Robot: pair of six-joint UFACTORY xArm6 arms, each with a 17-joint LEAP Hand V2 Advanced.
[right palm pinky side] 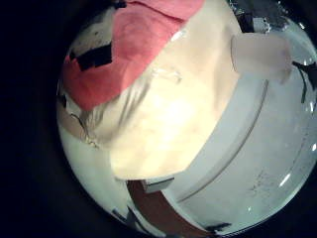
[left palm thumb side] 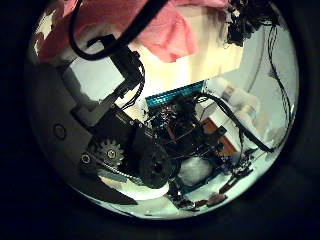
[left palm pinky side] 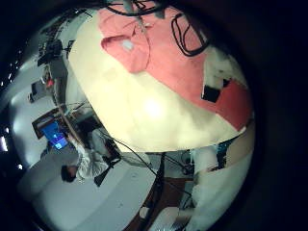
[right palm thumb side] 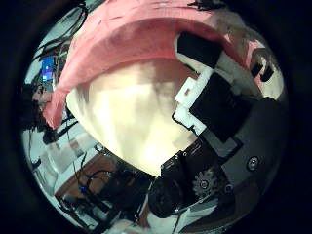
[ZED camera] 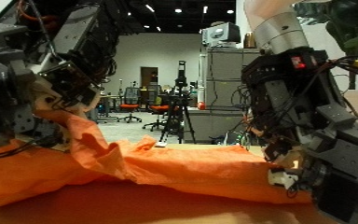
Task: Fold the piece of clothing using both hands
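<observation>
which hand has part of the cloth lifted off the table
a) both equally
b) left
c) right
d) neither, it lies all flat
b: in the outside view the orange cloth rises in a bunched peak up to the left hand, while by the right hand it lies low along the table.

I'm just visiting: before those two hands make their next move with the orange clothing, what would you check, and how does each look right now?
1. Left hand holds the orange garment: ok, one end is lifted up to its fingers.
2. Right hand grips the other end: cannot tell; it is at the cloth's edge.
3. Cloth between the hands lies smooth: not ok, it is creased near the left hand.
4. Bare table in front of the garment: ok.
</observation>
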